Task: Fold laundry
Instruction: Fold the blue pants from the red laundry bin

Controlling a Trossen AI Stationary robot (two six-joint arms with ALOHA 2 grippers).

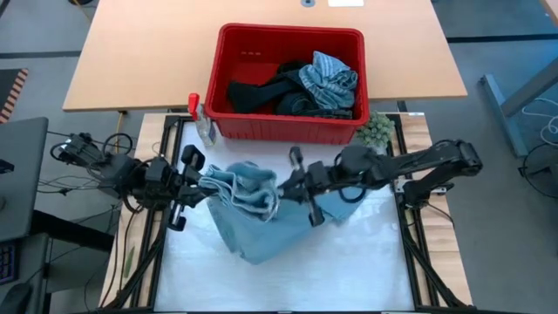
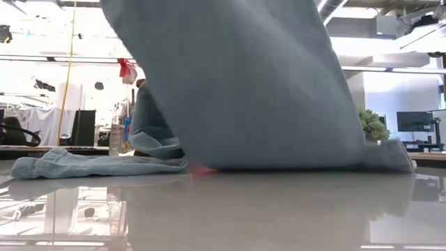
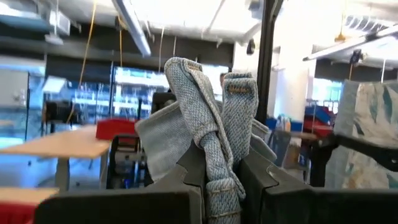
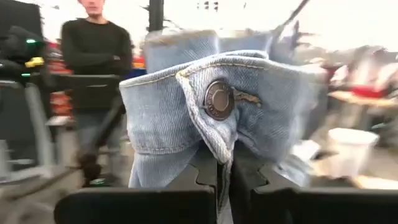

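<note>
A pair of light blue jeans (image 1: 253,209) is hanging at the centre of the high view, just below the red basket (image 1: 288,83), with its waistband stretched left to right between the two arms and its length trailing down toward the lower middle of the frame onto the white table (image 1: 349,262). The left gripper (image 1: 196,181) is reaching in from the left edge, its fingers pinched tight on a belt loop and waistband fold. The right gripper (image 1: 296,183) is stretching in from the right, arm nearly level, its fingers clamped on the waistband beside the metal button (image 4: 219,99). More laundry (image 1: 301,87) is lying heaped in the basket. In the right wrist view a person (image 4: 93,56) is standing at upper left.
</note>
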